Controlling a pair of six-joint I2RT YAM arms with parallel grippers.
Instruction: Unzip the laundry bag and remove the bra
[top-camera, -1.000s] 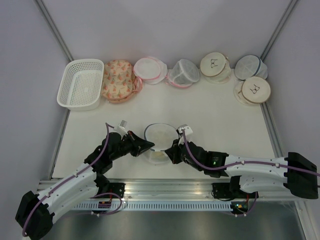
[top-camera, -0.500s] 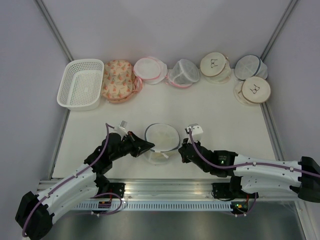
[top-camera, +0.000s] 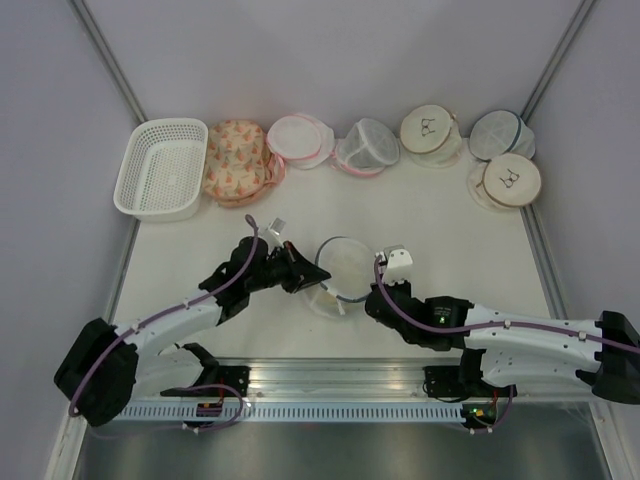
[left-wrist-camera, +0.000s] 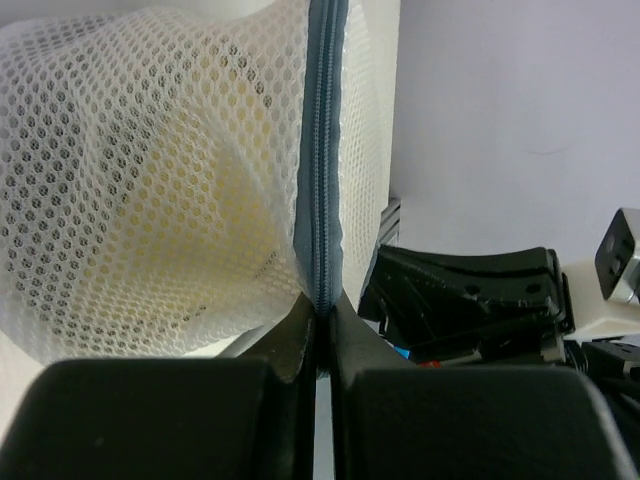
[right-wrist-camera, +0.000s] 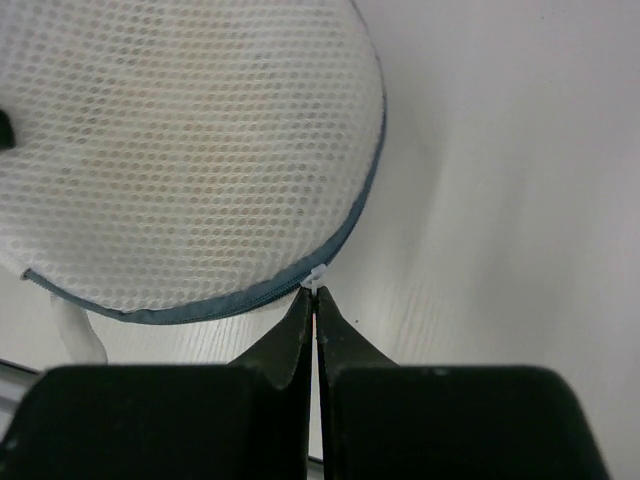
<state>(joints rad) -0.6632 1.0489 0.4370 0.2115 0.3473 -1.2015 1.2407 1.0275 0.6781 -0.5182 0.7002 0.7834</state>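
Observation:
The laundry bag (top-camera: 345, 268), round white mesh with a dark blue zip rim, stands tilted on edge near the table's front middle. My left gripper (top-camera: 312, 279) is shut on its zip rim at the left; in the left wrist view the jaws (left-wrist-camera: 322, 305) pinch the blue zip (left-wrist-camera: 322, 150), and a pale yellow shape shows through the mesh (left-wrist-camera: 150, 180). My right gripper (top-camera: 372, 293) is at the bag's right edge. In the right wrist view it (right-wrist-camera: 316, 292) is shut on the small white zip pull (right-wrist-camera: 316, 277) beside the bag (right-wrist-camera: 190, 150).
Along the back stand a white basket (top-camera: 162, 168), a floral bag (top-camera: 237, 160), two pink-trimmed white bags (top-camera: 300, 140) (top-camera: 367, 146), two beige round bags (top-camera: 430, 130) (top-camera: 512, 178) and a blue-trimmed bag (top-camera: 500, 132). The right arm (left-wrist-camera: 470, 300) shows close beside the left gripper.
My left arm has reached forward and right, carrying the bag's rim; the bag has shifted right. My right gripper closed in on the bag's right edge.

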